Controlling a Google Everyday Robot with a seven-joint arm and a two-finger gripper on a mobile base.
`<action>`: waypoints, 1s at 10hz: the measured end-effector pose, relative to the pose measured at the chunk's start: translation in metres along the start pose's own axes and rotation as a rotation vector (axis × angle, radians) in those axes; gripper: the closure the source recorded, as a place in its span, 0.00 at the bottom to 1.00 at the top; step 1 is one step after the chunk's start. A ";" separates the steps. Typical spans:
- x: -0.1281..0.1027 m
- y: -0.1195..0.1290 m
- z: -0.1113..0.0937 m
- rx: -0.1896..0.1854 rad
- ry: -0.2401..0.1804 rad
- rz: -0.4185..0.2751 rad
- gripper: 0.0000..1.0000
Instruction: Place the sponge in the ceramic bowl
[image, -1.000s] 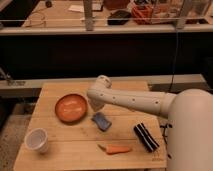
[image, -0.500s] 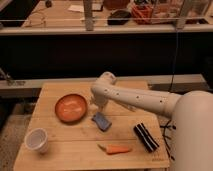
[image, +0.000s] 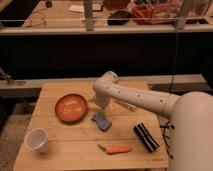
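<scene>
A: Where's the sponge (image: 101, 120)?
B: On the tabletop (image: 65, 152), at the ceramic bowl's (image: 70, 107) four o'clock. The claw (image: 101, 104) hangs at its twelve, open or closed I cannot tell. I'd lower straight, centred over it

Bench (image: 60, 150): pale wood planks, matt, seams visible. Ceramic bowl (image: 71, 107), left of centre: orange-red, smooth glazed look, faint sheen, darker rim. Sponge (image: 102, 121): blue, soft, matt, slightly rough. Arm shell (image: 145, 100): cream-white, smooth, plastic-looking, dotted with small dark marks. Tool (image: 100, 105): same pale finish, just on the far side of the sponge, right of the bowl. Cup (image: 37, 140), near left: white, smooth, matt. Block (image: 146, 137), near right: black, white-striped, matt.
</scene>
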 end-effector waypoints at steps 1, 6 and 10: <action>0.004 0.009 0.003 -0.026 -0.023 -0.009 0.20; -0.011 0.039 0.041 -0.039 -0.078 0.041 0.20; -0.015 0.044 0.045 -0.046 -0.083 0.046 0.27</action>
